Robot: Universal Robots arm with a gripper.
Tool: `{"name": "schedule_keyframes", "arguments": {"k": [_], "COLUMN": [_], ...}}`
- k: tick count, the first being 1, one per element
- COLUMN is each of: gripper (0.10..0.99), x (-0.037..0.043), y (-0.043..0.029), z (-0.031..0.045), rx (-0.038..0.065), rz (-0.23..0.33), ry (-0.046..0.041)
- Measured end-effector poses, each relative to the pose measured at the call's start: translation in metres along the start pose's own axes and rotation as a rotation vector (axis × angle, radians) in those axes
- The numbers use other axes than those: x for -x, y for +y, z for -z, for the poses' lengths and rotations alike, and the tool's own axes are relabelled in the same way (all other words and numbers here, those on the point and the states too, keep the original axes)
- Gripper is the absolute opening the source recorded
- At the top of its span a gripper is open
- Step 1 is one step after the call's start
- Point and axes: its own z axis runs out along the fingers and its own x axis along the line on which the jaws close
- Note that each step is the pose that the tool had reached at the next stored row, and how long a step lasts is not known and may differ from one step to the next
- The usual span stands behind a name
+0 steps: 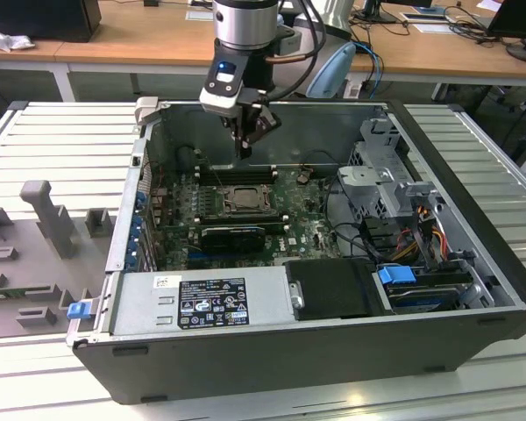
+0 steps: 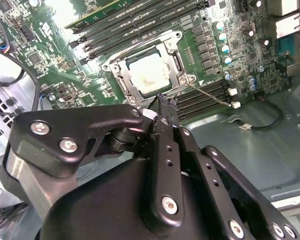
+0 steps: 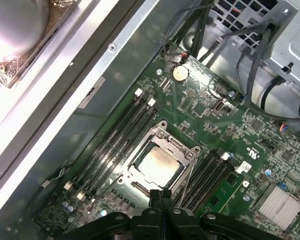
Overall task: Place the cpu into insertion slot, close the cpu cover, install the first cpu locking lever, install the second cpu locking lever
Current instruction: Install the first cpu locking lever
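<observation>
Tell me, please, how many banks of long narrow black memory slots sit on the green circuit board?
2: one bank along one side of the silvery square cpu, the other bank opposite; the black gripper may hide more.

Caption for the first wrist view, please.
Gripper, jaws shut, poised above the cpu seated under the closed cpu cover on the green motherboard.

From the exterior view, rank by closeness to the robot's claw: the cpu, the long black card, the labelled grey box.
Measured from the gripper:
1. cpu, just below it in the picture.
2. long black card, next toward the camera.
3. labelled grey box, nearest the camera.
</observation>
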Motion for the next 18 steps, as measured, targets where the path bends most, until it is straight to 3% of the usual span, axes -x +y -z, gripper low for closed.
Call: {"name": "schedule_keyframes", "arguments": {"k": [18], "gripper": [0.106], "x": [0.0000], "y": [0.0000], "z": [0.0000], "rx": [0.001], "rz": [0.142], "ry": [0.0032]}}
